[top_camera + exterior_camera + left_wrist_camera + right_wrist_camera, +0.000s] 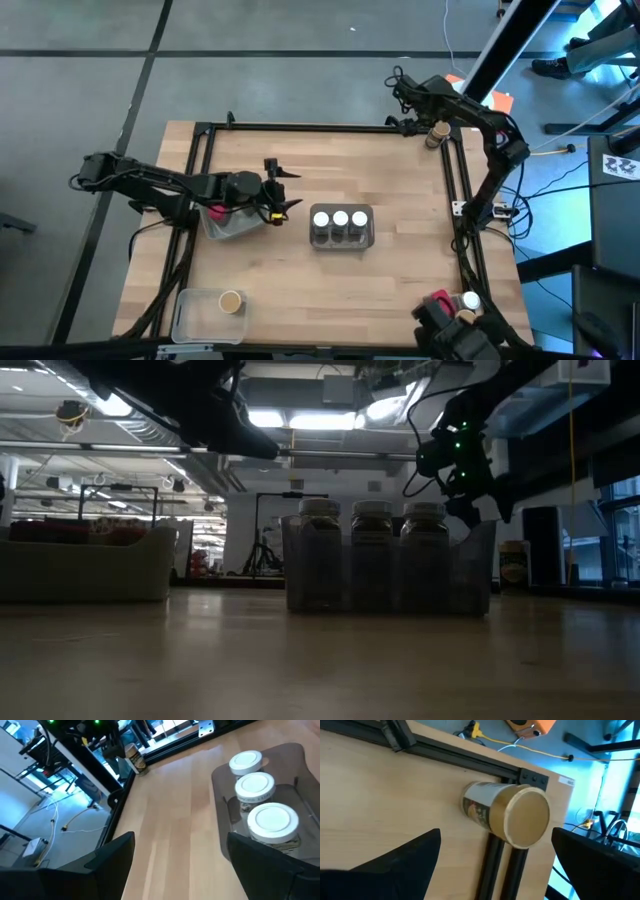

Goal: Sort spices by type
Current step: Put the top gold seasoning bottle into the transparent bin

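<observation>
Left hand: you have it open and empty, over the tabletop just beside the middle tray.
Right hand: open, at the far right corner, just short of the tan-lidded jar.
White-lidded jars: three in a row inside the middle tray.
Near-left tray: holds one tan-lidded jar.
Red packet: near edge, right side, beside a white-lidded jar.

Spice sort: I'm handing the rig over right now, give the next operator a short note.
Left gripper: open, empty, over the table beside the left tray, which holds a red packet.
Right gripper: open, at the tan-lid jar in the far right corner, not gripping.
Done: three white-lid jars in the centre tray; one tan-lid jar in the near-left tray.
Left: the corner jar, plus containers at the near right edge.
</observation>
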You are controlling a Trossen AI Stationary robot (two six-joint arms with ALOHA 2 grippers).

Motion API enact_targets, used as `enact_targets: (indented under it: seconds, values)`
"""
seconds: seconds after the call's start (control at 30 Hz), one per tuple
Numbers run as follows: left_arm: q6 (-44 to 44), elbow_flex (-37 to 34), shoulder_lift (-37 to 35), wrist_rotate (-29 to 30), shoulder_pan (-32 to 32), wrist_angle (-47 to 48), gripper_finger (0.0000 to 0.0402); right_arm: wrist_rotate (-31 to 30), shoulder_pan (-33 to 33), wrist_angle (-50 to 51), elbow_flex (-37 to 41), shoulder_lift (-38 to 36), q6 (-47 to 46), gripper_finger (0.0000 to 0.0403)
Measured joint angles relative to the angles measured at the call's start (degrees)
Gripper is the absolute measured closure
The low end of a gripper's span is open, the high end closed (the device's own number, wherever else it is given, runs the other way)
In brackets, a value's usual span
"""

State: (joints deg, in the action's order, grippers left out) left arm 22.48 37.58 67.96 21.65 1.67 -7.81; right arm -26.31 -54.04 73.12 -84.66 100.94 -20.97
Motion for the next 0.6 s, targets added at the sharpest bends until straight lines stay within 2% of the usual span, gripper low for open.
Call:
enact_targets:
  seconds: [0.2, 0.43, 0.6]
  values:
    - [0.0, 0.0, 0.0, -0.1, 0.0, 0.0, 0.0099, 0.5, -1.3, -0.5, 0.6, 0.6, -0.8, 0.0024]
    - [0.0, 0.0, 0.0, -0.7, 0.0, 0.5, 0.0099, 1.9, -2.4, -4.0, 6.3, 0.7, -0.2, 0.0024]
    - [0.0, 0.0, 0.0, -2.6, 0.0, 0.0, 0.0099, -0.7, -2.4, -6.9, 7.5, 0.6, 0.4, 0.0024]
